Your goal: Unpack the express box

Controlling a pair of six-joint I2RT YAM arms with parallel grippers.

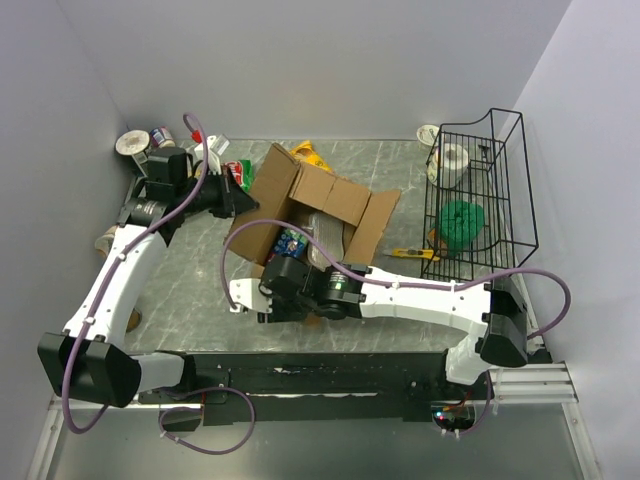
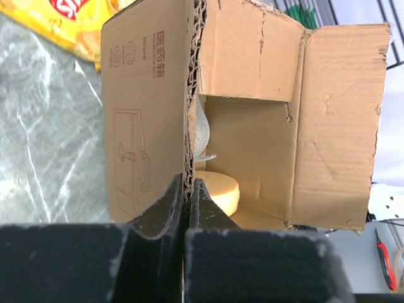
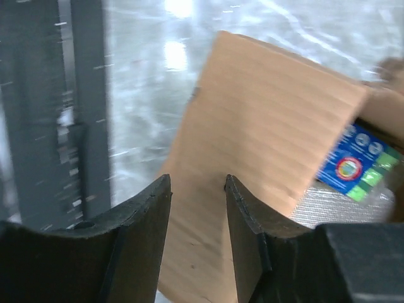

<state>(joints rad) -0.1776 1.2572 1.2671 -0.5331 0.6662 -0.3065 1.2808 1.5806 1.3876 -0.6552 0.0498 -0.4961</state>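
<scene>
The express box (image 1: 340, 200) stood on the grey marbled worktop (image 1: 200, 300), roughly at its centre, flaps spread open.

Left pincer (image 1: 240, 203): at the box's left side. In the left wrist view (image 2: 186, 183) it was clenched on the corrugated edge of the box's (image 2: 252, 126) left wall, 1 finger (image 2: 167, 202) outside and the other inside.

Right pincer (image 1: 245, 295): at the box's near-left corner. In the right wrist view (image 3: 197, 183) its fingers (image 3: 142, 221) stood parted and released, with nothing gripped, over a cardboard flap of the box (image 3: 252, 158).

Contents seen inside the box: a blue printed packet (image 3: 353, 167), a silvery pouch (image 3: 328, 205) and a round yellow disc (image 2: 218, 189).

Beyond the box lay a yellow snack bag (image 1: 308, 153). To the box's right stood a black wire basket (image 1: 480, 190), and between the 2 lay a yellow utility knife (image 1: 412, 254).
</scene>
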